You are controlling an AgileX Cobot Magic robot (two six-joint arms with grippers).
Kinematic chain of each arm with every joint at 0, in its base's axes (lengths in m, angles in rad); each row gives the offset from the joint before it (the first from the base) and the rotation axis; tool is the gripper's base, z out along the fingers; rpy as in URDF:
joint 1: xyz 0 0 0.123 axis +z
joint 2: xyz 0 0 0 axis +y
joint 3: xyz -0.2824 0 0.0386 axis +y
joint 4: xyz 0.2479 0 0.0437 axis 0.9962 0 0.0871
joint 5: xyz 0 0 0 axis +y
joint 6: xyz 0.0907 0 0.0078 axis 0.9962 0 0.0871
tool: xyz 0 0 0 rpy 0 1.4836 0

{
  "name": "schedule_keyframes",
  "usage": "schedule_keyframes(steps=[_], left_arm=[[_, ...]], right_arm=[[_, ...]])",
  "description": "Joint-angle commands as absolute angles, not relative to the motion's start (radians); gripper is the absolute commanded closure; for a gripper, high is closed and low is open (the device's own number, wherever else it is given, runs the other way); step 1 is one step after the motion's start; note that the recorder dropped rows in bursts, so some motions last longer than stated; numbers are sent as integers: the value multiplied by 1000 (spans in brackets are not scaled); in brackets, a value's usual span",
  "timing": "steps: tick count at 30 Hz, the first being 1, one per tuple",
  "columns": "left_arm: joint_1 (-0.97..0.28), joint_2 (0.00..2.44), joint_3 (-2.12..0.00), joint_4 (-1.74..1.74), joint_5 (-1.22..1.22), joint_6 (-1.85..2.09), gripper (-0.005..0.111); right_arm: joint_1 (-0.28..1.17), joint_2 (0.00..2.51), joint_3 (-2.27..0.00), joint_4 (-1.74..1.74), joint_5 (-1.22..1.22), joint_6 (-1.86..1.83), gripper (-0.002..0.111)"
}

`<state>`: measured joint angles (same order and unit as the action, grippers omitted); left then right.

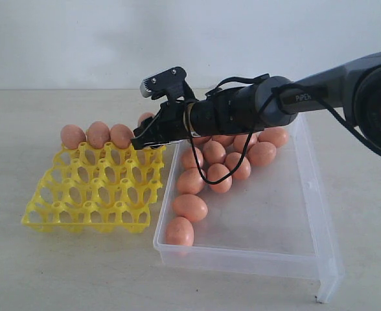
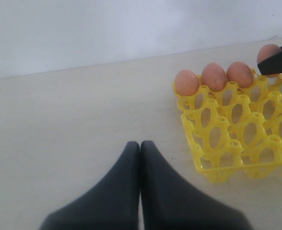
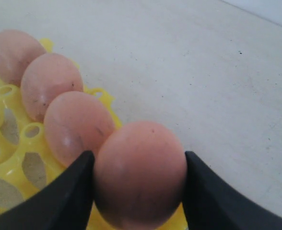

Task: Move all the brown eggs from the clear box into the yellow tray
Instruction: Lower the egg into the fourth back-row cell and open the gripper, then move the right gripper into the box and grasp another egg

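Observation:
The yellow tray lies left of the clear box. Three brown eggs stand in the tray's far row, also visible as eggs in the left wrist view and as eggs in the right wrist view. My right gripper reaches across from the right and is shut on a fourth brown egg at the tray's far right corner, next to the third egg. Several brown eggs remain in the clear box. My left gripper is shut and empty over bare table, near the yellow tray.
The table top is pale beige with a light wall behind it. The clear box has a flange hanging at its near right corner. A black cable loops down from the right arm over the eggs in the box.

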<state>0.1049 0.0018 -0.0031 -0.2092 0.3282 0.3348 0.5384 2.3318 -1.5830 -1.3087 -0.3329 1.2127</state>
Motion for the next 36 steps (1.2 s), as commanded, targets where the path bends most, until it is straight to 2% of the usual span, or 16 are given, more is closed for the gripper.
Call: schedule_keyframes(steps=[1,4,17,28,30,31,36], left_arm=[[107,0,0,-212,314,325,111],[107,0,0,-212,314,325,111],[107,0,0,-212,314,325,111],[107,0,0,-212,314,325,111],[107,0,0,-212,314,325,111],[107,0,0,-212,314,325,111],[107,0,0,-212,314,325,111]], right_arm=[[541,2348,-1571,-1317,-306,1219,53],[541,2348,-1571,-1319,-306,1215,39],[541,2342,-1571,-1319,-271,1202,41],[551,2183,-1567,-1335,-230,1271,41],[551,2153,-1567,-1337,-228,1312,49],[551,2139,-1567,-1337,-228,1330,56],[551,2066,-1552,-1344,-220,1383,109]])
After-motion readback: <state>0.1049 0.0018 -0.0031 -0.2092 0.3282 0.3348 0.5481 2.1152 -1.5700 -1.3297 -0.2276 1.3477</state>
